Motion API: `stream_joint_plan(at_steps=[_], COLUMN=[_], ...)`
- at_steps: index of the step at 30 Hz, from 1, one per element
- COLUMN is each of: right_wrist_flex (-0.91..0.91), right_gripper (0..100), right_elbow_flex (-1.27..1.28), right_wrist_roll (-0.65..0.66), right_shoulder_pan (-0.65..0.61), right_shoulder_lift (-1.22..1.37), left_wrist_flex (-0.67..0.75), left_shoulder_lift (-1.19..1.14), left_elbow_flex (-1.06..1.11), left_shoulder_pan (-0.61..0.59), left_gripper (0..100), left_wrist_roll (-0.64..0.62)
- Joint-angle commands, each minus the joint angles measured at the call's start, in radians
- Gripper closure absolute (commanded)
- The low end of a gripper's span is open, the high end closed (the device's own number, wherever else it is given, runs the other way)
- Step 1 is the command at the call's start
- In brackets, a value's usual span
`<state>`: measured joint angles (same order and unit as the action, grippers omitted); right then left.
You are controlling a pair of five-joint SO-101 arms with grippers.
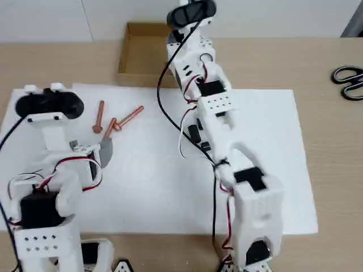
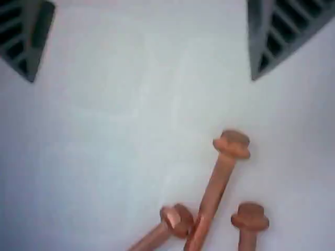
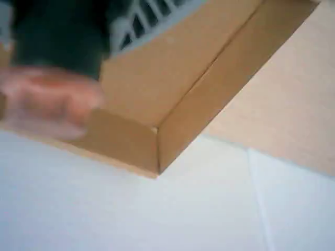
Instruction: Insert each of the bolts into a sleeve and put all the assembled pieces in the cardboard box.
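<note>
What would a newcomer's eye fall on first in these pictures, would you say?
Three copper bolts lie bunched on the white sheet, just ahead of the left gripper, which is open. The right arm stretches across to the cardboard box at the far edge of the table.

No text, label, brand, number or sign can be read in any of the views
</note>
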<state>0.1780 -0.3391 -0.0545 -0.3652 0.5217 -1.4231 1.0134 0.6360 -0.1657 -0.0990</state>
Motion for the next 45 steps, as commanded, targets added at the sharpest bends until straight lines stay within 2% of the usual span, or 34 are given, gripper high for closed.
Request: stream_joint_plan(at_steps=[1, 10, 17, 29, 35, 45], right_wrist_flex=[-0.076, -0.077, -0.013, 0.010, 0.010, 0.047], right_gripper=[99.5, 99.1, 99.0, 98.9, 88.6, 88.5], right_elbow_flex=[-0.195, -0.578, -0.758, -0.841, -0.839, -0.908], right_wrist_roll=[-0.009, -0.009, -0.008, -0.005, -0.006, -0.006], right_shoulder_pan=[-0.027, -0.058, -0.050, -0.035, -0.025, -0.015], right_shoulder_lift=[0.128, 0.509, 0.667, 0.737, 0.737, 0.728], left_wrist_flex=[-0.026, -0.086, -0.089, -0.107, -0.132, -0.138], left_shoulder_lift=[0.011, 0.011, 0.011, 0.011, 0.011, 0.011], left_elbow_flex=[-0.004, -0.002, -0.002, 0.001, 0.001, -0.001], left_shoulder_pan=[-0.005, -0.005, -0.005, 0.002, 0.002, 0.002], left_gripper=[75, 75, 75, 75, 75, 75], left_wrist_roll=[0.011, 0.012, 0.012, 0.014, 0.071, 0.071])
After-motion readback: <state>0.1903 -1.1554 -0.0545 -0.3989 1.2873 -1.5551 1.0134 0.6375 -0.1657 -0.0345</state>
